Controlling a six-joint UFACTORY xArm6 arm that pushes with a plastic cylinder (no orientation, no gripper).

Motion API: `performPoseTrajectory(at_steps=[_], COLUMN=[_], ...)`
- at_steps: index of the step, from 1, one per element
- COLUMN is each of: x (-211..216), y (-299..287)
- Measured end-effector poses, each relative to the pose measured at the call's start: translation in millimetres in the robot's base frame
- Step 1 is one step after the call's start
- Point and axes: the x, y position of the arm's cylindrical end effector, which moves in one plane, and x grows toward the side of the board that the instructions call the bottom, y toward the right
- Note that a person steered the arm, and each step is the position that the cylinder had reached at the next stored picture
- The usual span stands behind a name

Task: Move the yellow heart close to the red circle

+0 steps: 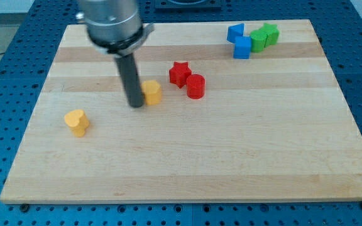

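The yellow heart (76, 122) lies at the view's left on the wooden board (187, 169). The red circle (195, 86) stands near the middle, touching a red star (180, 73) on its upper left. My tip (136, 104) rests on the board just left of another yellow block (151, 92), touching or nearly touching it. The tip is well to the right of and above the yellow heart, and left of the red circle.
At the view's top right stands a cluster of two blue blocks (235, 32) (242, 47) and two green blocks (258, 41) (270, 33). The board's edges border a blue perforated table.
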Motion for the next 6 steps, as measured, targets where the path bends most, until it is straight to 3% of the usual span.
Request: performPoseTrajectory(at_steps=[1, 2, 3, 4, 5, 6], x=[6.2, 126.4, 162.4, 113.8, 64.7, 44.3], y=[9.6, -51.4, -191.6, -211.3, -143.0, -72.1])
